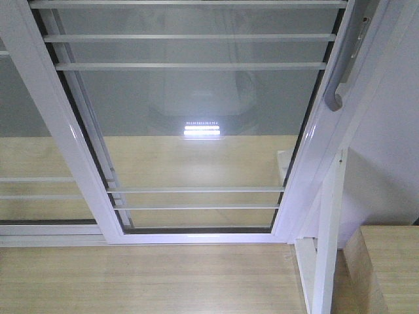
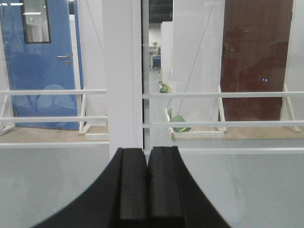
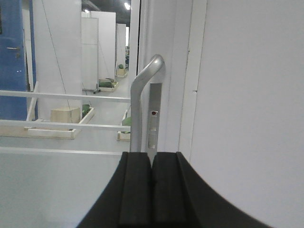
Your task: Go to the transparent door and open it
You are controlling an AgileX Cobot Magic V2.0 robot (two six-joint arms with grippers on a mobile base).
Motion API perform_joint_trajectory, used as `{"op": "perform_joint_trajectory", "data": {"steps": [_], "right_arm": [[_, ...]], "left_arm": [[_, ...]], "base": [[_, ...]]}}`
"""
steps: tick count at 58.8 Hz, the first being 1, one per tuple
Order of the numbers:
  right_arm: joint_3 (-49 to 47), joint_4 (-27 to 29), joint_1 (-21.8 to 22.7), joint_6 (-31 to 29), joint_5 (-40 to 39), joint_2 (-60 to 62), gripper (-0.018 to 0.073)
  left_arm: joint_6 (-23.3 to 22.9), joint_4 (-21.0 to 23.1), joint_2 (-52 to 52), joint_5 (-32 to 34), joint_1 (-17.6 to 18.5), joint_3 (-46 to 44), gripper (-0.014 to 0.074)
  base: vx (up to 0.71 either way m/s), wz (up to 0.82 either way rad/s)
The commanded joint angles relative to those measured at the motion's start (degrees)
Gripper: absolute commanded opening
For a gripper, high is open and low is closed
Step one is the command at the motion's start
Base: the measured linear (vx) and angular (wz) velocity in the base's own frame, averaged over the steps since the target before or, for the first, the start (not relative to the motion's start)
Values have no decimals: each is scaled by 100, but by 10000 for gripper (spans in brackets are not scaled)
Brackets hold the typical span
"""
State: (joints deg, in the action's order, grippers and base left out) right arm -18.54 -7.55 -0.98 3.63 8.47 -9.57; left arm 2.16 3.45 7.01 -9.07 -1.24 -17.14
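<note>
The transparent door [image 1: 196,118] fills the front view: a glass panel in a white frame crossed by thin white bars. Its curved silver pull handle [image 1: 345,62] sits on the right edge. In the right wrist view that handle [image 3: 138,107] rises straight ahead, just beyond my right gripper [image 3: 152,159], whose black pads are pressed together on nothing. My left gripper [image 2: 146,154] is shut too and empty, facing a white vertical frame post [image 2: 122,71] of the door [image 2: 228,185]. Neither gripper shows in the front view.
A second white-framed glass panel [image 1: 26,131] overlaps on the left. A white wall [image 3: 251,104] stands right of the handle. A wooden ledge [image 1: 386,261] and white post [image 1: 327,235] sit at lower right. Beyond the glass are a blue door [image 2: 40,66] and a brown door [image 2: 254,57].
</note>
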Motion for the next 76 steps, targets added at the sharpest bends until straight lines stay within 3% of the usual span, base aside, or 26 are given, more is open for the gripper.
{"op": "perform_joint_trajectory", "data": {"steps": [1,21,32,46,53,60,76], "right_arm": [[-695,-9,23,-59,-308,-683,-3],[-1040,-9,23,-40,-847,-3035,4],[-1045,-9,23,144,-1476,-3677,64],[-1045,-9,23,811,-1883,-3966,255],[-1045,-41,23,866,-2303,-4255,328],[-1045,-298,23,864,-2875,-4644,345],[-1892,-947,23,1367,-3025,-6120,345]], "left_arm": [[42,19,562,369,11,-576,-6],[37,19,2443,1728,11,-796,-5],[37,19,2966,1576,11,-796,24],[37,19,3043,1203,11,-796,202],[16,182,3031,1159,11,-796,286],[1,517,3036,1133,11,-796,324],[36,510,3036,1114,11,-796,325]], "base": [[0,0],[0,0],[0,0],[0,0],[0,0],[0,0],[0,0]]}}
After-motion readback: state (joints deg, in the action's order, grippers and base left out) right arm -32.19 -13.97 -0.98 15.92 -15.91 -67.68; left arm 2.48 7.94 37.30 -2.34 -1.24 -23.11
